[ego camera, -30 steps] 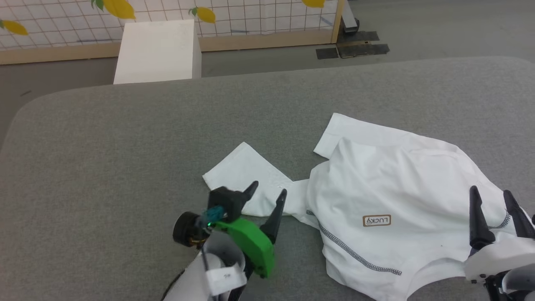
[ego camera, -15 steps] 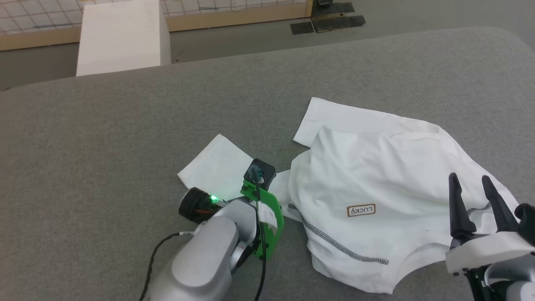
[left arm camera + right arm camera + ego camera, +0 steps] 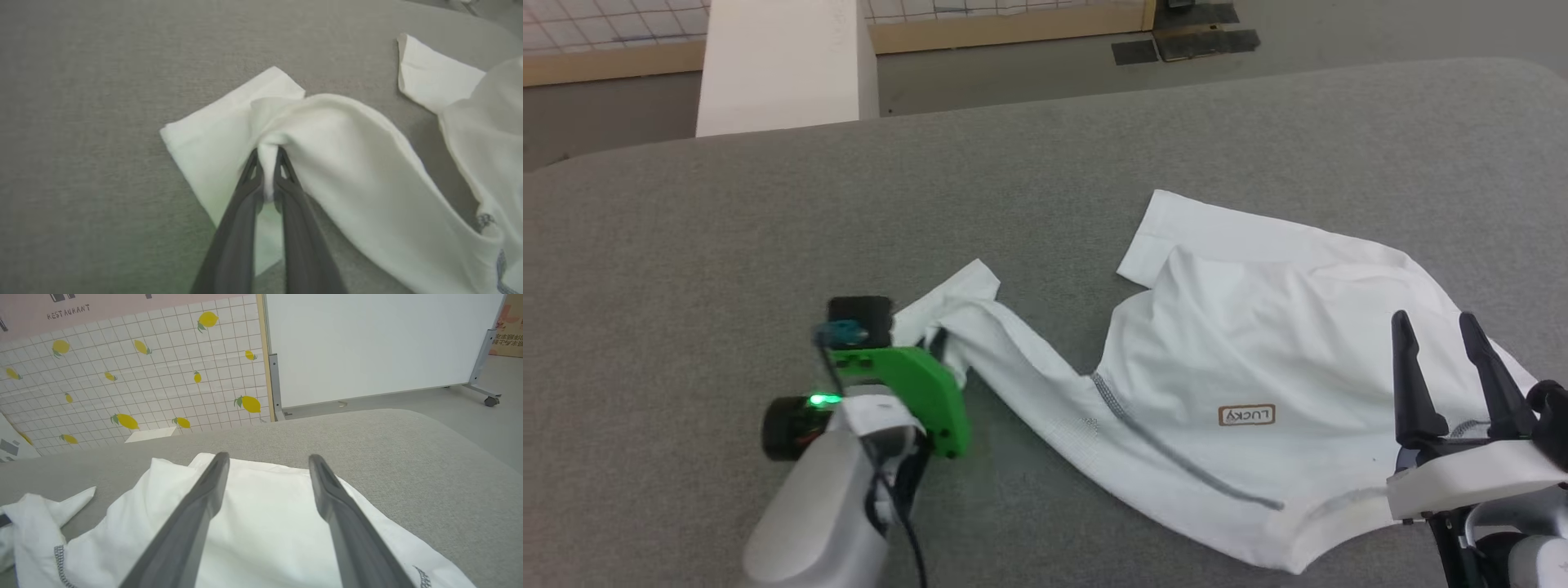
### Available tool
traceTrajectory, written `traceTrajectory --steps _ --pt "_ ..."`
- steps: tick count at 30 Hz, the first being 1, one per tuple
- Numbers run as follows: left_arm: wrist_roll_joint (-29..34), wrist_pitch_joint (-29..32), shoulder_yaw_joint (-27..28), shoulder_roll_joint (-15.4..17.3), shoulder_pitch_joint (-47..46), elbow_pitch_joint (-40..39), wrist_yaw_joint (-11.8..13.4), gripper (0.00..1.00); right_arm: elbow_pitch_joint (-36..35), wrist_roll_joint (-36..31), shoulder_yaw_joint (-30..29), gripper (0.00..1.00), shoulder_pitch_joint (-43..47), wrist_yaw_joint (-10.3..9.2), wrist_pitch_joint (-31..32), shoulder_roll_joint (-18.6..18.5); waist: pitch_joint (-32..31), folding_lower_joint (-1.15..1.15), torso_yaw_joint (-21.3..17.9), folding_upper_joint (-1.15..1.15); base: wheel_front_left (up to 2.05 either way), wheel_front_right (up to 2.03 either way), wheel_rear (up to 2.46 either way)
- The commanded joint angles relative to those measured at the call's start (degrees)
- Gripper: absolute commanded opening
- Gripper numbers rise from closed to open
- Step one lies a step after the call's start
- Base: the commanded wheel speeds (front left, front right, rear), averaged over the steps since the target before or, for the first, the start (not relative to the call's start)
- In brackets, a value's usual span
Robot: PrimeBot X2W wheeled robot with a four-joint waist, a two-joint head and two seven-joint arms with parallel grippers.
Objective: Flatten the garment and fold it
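The garment (image 3: 1282, 327), a white shirt with a tan LUCKY patch (image 3: 1246, 415) and grey zigzag stitching (image 3: 1176, 465), lies crumpled on the right half of the grey table. One sleeve (image 3: 1013, 343) stretches out to the left, and my left gripper (image 3: 934, 339) is shut on a pinch of its cloth. The left wrist view shows this gripper (image 3: 267, 153) with a fold of sleeve (image 3: 347, 147) bunched between the fingers, near the cuff. My right gripper (image 3: 1433, 322) stands open over the shirt's right side, and in its own view the gripper (image 3: 268, 458) has its fingers spread above the white cloth (image 3: 261, 522).
A rigid white box (image 3: 784, 65) stands past the table's far left edge. The grey padded table (image 3: 768, 212) spreads wide to the left and behind the shirt. Beyond it are a lemon-tiled wall (image 3: 122, 375) and a white panel on wheels (image 3: 367, 343).
My left gripper came down on the folded sleeve and shut on it, so the sleeve now lies bunched at the fingers. The head camera shifted slightly. The right gripper barely moved.
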Motion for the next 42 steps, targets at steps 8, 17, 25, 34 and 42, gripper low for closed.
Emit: traceTrajectory --steps 8,17,25,34,42 --pt "-3.6 -2.9 11.0 7.7 6.0 -7.8 6.2 0.0 -1.0 -0.3 0.9 1.0 -0.7 -0.09 1.5 0.0 -1.6 0.0 5.3 0.0 0.0 0.0 0.0" --pt "-5.6 -3.2 18.1 12.4 13.0 -9.3 10.0 0.11 -1.0 -0.4 1.3 1.0 -0.8 -0.09 2.6 0.0 -1.6 0.0 6.4 0.0 0.0 0.0 0.0" --pt "-6.7 -15.2 15.4 6.6 16.2 -13.9 3.9 1.0 -0.5 -0.2 1.2 1.0 -0.2 -0.09 2.9 0.0 -2.8 0.0 6.3 0.0 0.0 0.0 0.0" --pt "-1.1 -26.3 8.3 1.9 19.9 -14.0 0.3 1.0 0.2 0.0 -0.1 1.0 4.0 -0.09 9.2 0.0 -4.9 0.0 6.9 0.0 0.0 0.0 0.0" --pt "-2.2 -16.2 5.2 0.8 21.0 -10.0 2.3 1.0 -0.7 0.7 -0.6 1.0 6.1 -0.09 12.4 0.0 -5.5 0.0 6.5 0.0 0.0 0.0 0.0"
